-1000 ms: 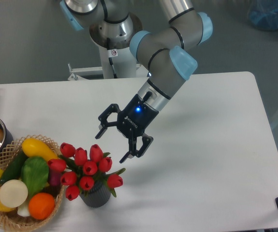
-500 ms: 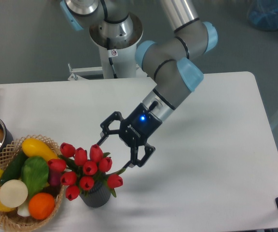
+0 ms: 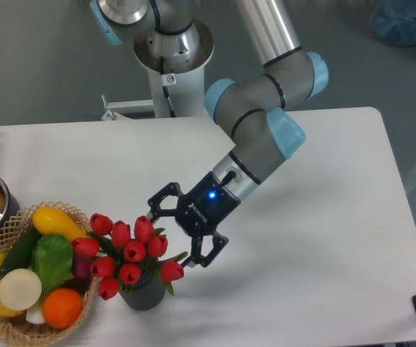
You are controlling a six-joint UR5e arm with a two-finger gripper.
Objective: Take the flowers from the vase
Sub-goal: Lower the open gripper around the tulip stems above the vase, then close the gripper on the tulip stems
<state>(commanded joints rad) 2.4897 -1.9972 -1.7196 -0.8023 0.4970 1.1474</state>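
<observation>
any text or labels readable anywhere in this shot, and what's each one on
White lettering on the black body of the gripper: a brand mark, ROBOTIQ.
Small red-and-white sticker on the robot base column: a warning-style sign, too small to read.
Nothing else carries text.

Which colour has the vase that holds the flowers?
Dark grey, with ribbed sides; the vase shows under the red flowers in the fixed camera view.

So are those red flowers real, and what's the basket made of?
The flowers look fake, likely plastic: the buds are glossy and all alike. The basket looks like woven wicker, tan with an open criss-cross rim. The vase seems dull dark grey, maybe ribbed plastic or ceramic.
</observation>
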